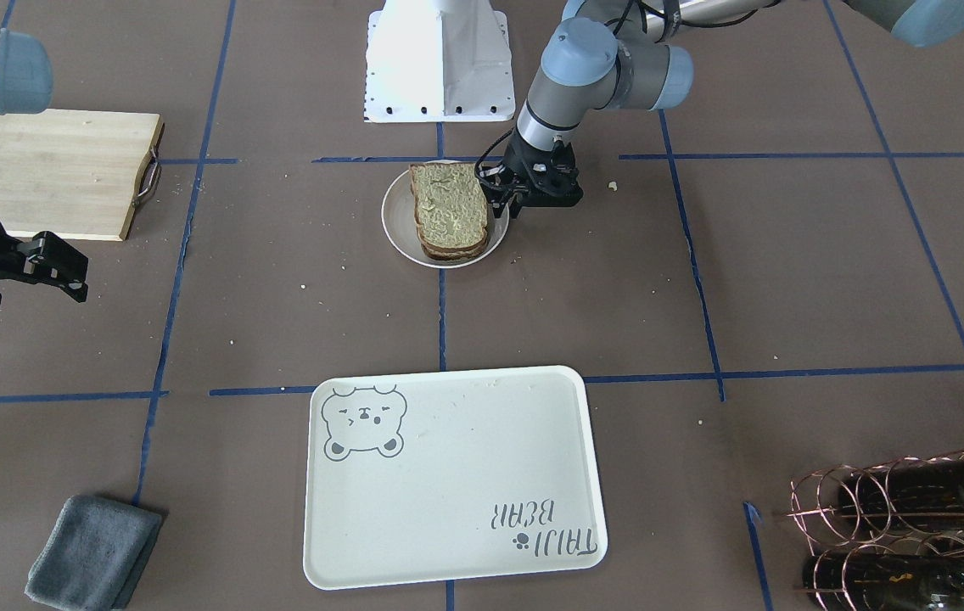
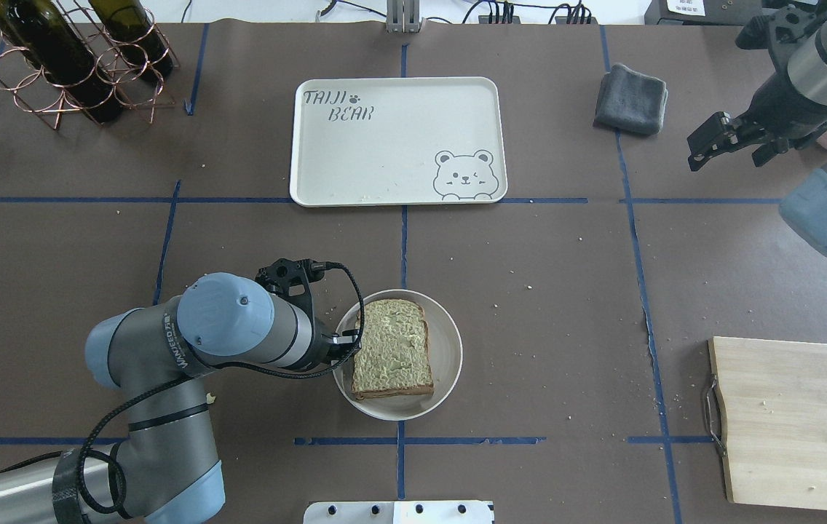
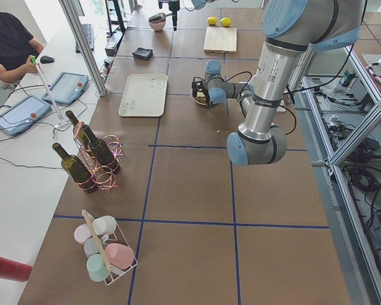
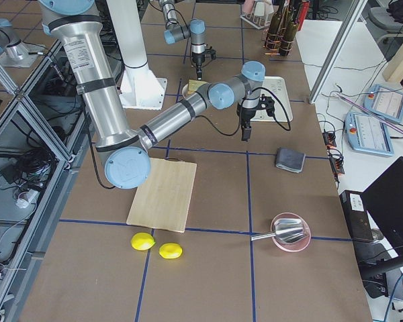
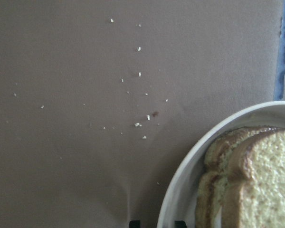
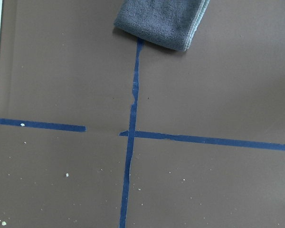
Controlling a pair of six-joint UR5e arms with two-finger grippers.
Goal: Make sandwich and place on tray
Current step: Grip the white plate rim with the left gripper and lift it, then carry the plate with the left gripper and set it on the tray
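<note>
Since the sandwich [image 1: 448,212] sits stacked on the plate [image 1: 397,233], well apart from the tray [image 1: 448,475], step judged: grasp plate rim. The left claw [image 1: 512,207] straddles that rim, jaws apart, just beside the bread. Close firmly, lift level, else slices slide. The right claw [image 2: 725,159] hangs idle, jaws apart.

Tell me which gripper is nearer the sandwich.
Left. The left gripper is at the plate rim, right beside the sandwich; the right gripper hangs far off, out by the cutting board.

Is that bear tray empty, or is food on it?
Empty but for crumbs. The tray is bare; the sandwich sits on the round white plate.
</note>
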